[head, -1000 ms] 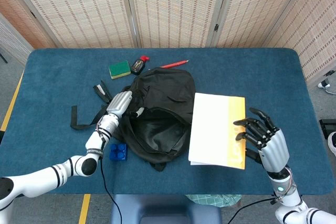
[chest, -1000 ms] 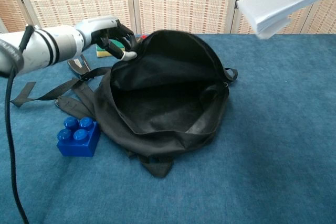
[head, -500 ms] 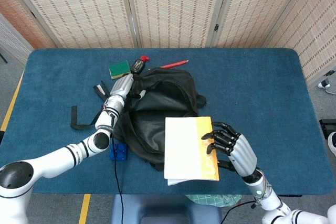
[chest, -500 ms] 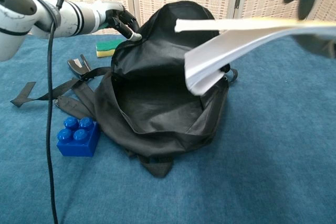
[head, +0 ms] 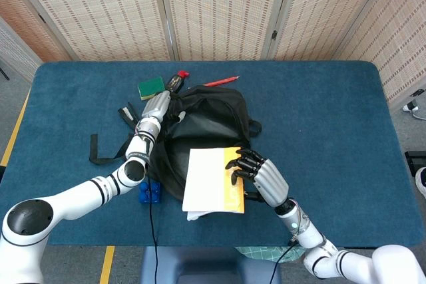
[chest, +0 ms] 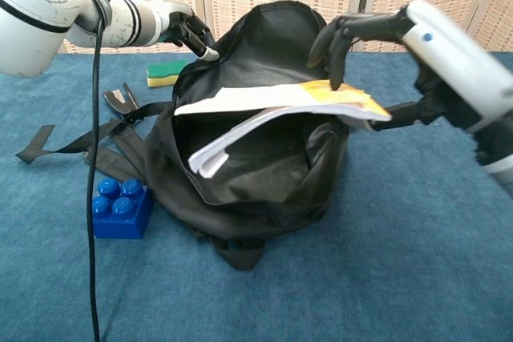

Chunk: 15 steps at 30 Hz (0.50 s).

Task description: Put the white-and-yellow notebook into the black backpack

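The black backpack (head: 206,121) (chest: 264,54) lies on the blue table with its mouth gaping toward me. My left hand (head: 158,106) (chest: 183,28) grips its upper rim at the left and holds it up. My right hand (head: 258,176) (chest: 401,46) holds the white-and-yellow notebook (head: 213,181) (chest: 272,110) by its yellow edge. The notebook hangs nearly level right over the open mouth, its white pages sagging toward the cavity.
A blue toy brick (head: 150,193) (chest: 120,207) sits by the bag's left side, beside loose black straps (chest: 64,143). Behind the bag lie a green-and-yellow sponge (head: 151,88) (chest: 165,74), a small black-and-red object (head: 176,81) and a red pencil (head: 221,81).
My right hand has carried the notebook leftward and down, from beside the backpack to over its open mouth. My left hand has drawn the bag's rim back.
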Each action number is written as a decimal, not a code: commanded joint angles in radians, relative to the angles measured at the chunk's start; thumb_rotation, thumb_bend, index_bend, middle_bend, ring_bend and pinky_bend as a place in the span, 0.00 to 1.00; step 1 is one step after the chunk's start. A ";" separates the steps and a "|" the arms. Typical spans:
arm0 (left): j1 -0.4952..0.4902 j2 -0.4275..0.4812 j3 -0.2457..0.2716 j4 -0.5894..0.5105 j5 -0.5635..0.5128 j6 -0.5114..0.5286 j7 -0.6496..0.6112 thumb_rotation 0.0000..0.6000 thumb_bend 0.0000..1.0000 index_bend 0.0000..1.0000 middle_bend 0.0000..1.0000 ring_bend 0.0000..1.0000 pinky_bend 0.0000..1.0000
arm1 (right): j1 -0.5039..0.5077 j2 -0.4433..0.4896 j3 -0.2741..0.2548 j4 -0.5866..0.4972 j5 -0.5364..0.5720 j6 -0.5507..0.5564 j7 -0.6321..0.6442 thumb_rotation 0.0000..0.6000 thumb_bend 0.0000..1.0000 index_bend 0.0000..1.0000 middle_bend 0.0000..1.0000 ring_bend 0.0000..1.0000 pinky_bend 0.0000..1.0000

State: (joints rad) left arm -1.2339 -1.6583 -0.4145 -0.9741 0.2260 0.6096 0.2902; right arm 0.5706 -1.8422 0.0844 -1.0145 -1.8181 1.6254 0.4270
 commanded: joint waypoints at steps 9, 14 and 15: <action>-0.007 0.009 0.012 0.002 -0.021 -0.010 0.007 1.00 0.79 0.67 0.30 0.21 0.01 | 0.109 -0.265 0.047 0.419 0.094 -0.109 0.157 1.00 0.56 0.80 0.44 0.42 0.26; -0.007 0.014 0.016 0.000 -0.027 -0.014 0.004 1.00 0.79 0.67 0.30 0.21 0.01 | 0.148 -0.341 0.039 0.600 0.108 -0.149 0.169 1.00 0.57 0.80 0.44 0.43 0.26; -0.008 0.015 0.018 -0.001 -0.027 -0.014 0.004 1.00 0.79 0.67 0.30 0.21 0.01 | 0.155 -0.352 0.036 0.630 0.109 -0.154 0.163 1.00 0.58 0.80 0.44 0.43 0.26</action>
State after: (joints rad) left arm -1.2415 -1.6436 -0.3969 -0.9754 0.1991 0.5960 0.2945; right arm 0.6941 -2.1418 0.1227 -0.4682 -1.7248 1.5017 0.5775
